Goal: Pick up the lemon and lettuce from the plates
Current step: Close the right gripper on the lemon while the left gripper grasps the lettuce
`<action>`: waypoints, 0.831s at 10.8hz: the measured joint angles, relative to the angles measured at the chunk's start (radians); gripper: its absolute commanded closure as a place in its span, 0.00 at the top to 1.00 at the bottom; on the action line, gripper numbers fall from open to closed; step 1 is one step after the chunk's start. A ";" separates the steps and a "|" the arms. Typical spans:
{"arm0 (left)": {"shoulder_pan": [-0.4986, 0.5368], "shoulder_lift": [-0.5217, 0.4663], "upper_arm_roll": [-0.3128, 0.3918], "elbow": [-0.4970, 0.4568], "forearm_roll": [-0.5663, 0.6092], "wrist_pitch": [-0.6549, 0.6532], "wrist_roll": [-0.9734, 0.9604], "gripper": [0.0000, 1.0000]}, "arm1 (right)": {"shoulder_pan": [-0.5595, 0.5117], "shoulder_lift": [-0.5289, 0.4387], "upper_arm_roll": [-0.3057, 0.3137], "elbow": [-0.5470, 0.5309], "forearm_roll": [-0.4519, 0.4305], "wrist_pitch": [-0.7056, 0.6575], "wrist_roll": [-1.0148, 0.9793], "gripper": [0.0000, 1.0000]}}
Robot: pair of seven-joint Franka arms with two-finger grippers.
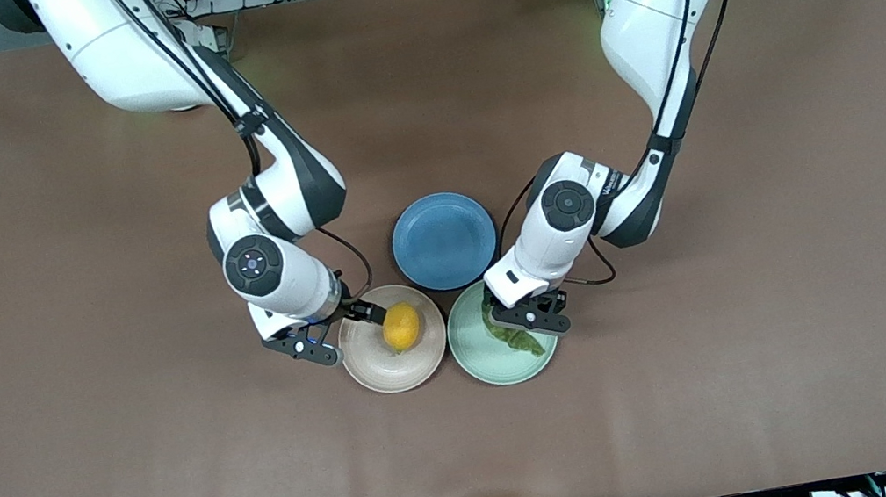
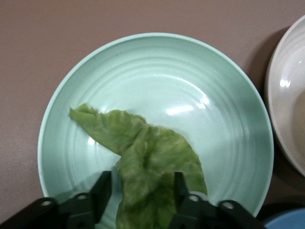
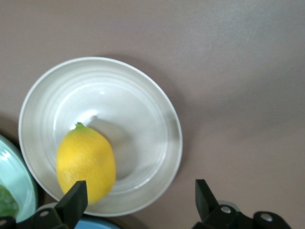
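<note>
The yellow lemon (image 1: 402,326) (image 3: 86,164) lies in the beige plate (image 1: 396,371) (image 3: 138,114). My right gripper (image 1: 345,333) (image 3: 140,200) hangs open and wide over that plate's rim, with one fingertip right at the lemon's end and the other over the table. The green lettuce (image 1: 525,342) (image 2: 147,157) lies in the mint plate (image 1: 483,358) (image 2: 167,76), beside the beige one toward the left arm's end. My left gripper (image 1: 521,318) (image 2: 143,195) is low over it and open, its fingers on either side of the leaf's broad end, one touching it.
A blue plate (image 1: 443,239) holding nothing sits farther from the front camera, touching distance from both other plates. The three plates are grouped at the table's middle on the brown tabletop (image 1: 774,320), and both arms reach in close together.
</note>
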 measured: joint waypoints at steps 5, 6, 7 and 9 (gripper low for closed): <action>-0.001 0.000 0.000 0.004 0.000 0.002 -0.006 0.00 | 0.018 0.066 0.000 0.076 0.001 0.025 0.191 1.00; -0.001 0.000 0.000 0.008 0.000 0.005 -0.013 0.00 | 0.027 0.078 0.000 0.083 0.001 0.043 0.212 1.00; -0.001 -0.002 0.000 0.015 0.000 0.008 -0.015 0.00 | 0.039 0.089 0.001 0.084 0.001 0.067 0.222 1.00; 0.004 -0.027 0.005 0.034 0.000 0.001 -0.023 0.00 | 0.068 0.122 0.001 0.087 0.001 0.127 0.240 1.00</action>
